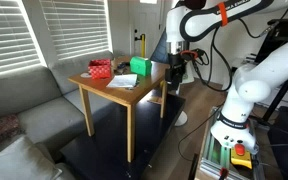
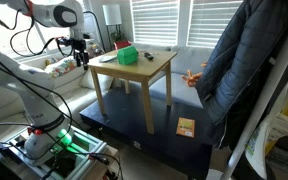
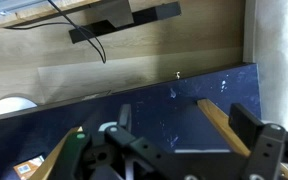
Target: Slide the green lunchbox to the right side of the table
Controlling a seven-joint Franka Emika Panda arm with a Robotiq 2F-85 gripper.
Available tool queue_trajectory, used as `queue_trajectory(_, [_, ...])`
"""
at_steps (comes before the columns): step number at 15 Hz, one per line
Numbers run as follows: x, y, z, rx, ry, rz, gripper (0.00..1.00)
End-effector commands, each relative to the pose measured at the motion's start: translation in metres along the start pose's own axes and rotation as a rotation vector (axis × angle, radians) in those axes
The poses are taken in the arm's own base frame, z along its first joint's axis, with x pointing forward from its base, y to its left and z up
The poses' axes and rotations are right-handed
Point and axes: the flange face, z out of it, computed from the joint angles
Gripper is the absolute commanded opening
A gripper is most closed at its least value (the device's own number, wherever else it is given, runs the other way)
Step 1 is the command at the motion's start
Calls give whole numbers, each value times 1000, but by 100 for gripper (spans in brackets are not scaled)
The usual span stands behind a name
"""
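Observation:
The green lunchbox (image 1: pixel 142 66) stands near the far edge of the light-brown wooden table (image 1: pixel 134 95); in an exterior view it shows at the table's back corner (image 2: pixel 127 56). My gripper (image 1: pixel 173 82) hangs off the table's side, next to the lunchbox but apart from it, and also shows in an exterior view (image 2: pixel 81 58). In the wrist view the gripper (image 3: pixel 184 128) is open and empty, looking down at the dark mat, with a table leg (image 3: pixel 222 118) showing below between the fingers.
A red patterned box (image 1: pixel 100 69) and a sheet of paper (image 1: pixel 124 81) lie on the table. A grey sofa (image 1: pixel 24 110) stands beside it. A dark jacket (image 2: pixel 234 60) hangs close by. A small box (image 2: pixel 186 127) lies on the dark mat (image 2: pixel 134 130).

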Motion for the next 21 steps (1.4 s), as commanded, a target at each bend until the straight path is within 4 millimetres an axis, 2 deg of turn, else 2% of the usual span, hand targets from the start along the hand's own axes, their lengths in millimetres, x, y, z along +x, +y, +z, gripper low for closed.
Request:
queue_trajectory(1, [0, 0, 0, 0, -1, 0, 100])
queue_trajectory(20, [0, 0, 0, 0, -1, 0, 100])
queue_trajectory(21, [5, -5, -6, 22, 33, -25, 100])
